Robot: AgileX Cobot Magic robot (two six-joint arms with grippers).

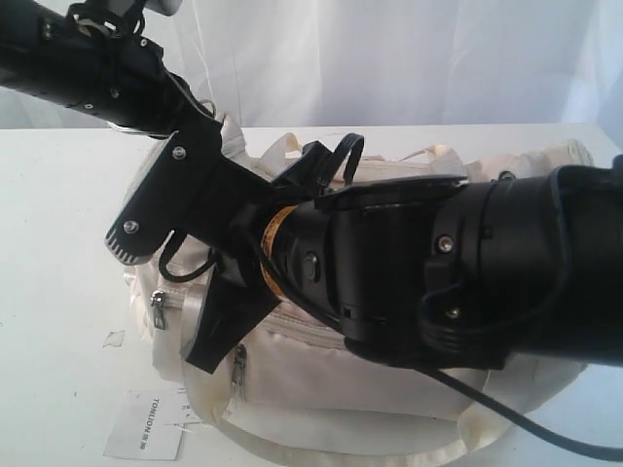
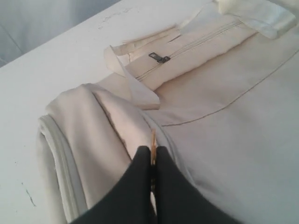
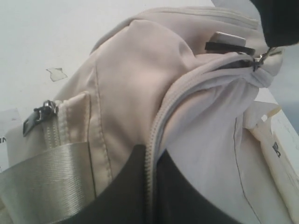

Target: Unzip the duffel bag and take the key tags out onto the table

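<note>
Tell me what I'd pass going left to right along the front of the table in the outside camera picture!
white paper label → zipper pull on the front of the duffel bag → black cable

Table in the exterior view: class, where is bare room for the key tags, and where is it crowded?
Bare table lies left of the duffel bag, beyond the paper label, and in a strip behind the bag. Crowded: the front edge, with label, strap and cable.
</note>
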